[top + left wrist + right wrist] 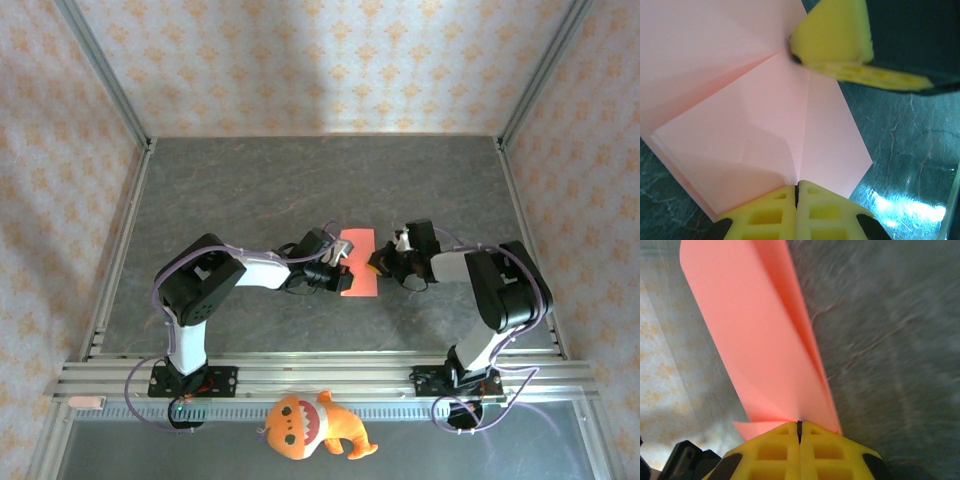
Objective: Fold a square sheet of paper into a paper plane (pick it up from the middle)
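Note:
The square sheet of paper (358, 263) is red-pink, partly folded with creases, and sits between my two grippers over the middle of the table. In the left wrist view the sheet (755, 115) spreads out with a centre crease running into my left gripper (797, 186), which is shut on its near edge. The right gripper's yellow fingers (832, 45) pinch the far side. In the right wrist view the folded sheet (765, 340) stands up from my right gripper (799, 426), shut on its edge. From above, the left gripper (341, 262) and the right gripper (377, 263) face each other across the paper.
An orange plush toy (310, 425) lies in front of the arm bases, off the dark table (250, 190). Aluminium frame rails (120, 250) run along the table's sides, with patterned walls beyond them.

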Controlling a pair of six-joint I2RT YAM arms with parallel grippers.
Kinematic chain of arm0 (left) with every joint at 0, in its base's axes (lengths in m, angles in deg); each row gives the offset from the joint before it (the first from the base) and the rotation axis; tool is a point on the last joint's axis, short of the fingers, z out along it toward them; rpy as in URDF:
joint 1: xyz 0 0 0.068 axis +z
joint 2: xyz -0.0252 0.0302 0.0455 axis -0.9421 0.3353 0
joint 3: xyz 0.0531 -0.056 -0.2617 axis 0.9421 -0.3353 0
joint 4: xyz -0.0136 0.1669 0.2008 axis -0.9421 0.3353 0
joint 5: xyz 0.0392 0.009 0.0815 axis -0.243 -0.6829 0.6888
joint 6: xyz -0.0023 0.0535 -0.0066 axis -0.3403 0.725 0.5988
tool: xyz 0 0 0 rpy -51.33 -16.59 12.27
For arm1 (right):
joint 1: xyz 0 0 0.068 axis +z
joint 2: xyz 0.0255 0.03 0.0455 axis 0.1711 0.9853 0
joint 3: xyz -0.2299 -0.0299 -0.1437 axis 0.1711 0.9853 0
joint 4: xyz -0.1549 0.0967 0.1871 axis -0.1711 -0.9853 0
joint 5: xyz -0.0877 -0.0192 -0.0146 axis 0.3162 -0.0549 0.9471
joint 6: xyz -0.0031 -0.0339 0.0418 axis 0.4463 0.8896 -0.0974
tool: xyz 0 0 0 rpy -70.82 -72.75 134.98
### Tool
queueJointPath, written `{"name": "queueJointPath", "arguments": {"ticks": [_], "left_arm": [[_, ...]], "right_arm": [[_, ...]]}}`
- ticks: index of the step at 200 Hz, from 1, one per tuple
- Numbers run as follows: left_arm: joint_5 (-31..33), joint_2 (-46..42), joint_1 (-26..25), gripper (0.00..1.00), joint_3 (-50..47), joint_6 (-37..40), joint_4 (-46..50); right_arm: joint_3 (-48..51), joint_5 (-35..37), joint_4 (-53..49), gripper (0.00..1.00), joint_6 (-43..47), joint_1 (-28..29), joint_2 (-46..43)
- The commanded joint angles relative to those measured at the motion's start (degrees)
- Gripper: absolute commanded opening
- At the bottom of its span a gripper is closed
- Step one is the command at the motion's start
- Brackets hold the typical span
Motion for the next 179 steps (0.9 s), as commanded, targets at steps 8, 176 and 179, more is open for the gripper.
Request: {"name": "queueJointPath", "arguments": {"ticks": [8, 176, 179], "left_arm": [[1.4, 3.3, 0.4, 0.00, -3.4, 0.2, 8.3], [-0.7, -3.2, 0.4, 0.00, -1.1, -2.0, 8.0], [-0.9, -3.7, 0.5, 0.00, -1.0, -2.1, 7.8]], "right_arm": [[-0.7, 3.9, -0.7, 0.05, 1.5, -2.8, 1.0], [-0.4, 9.6, -5.2, 0.00, 1.0, 5.3, 1.9], [-0.3, 9.9, -5.5, 0.00, 1.2, 5.3, 2.0]]}}
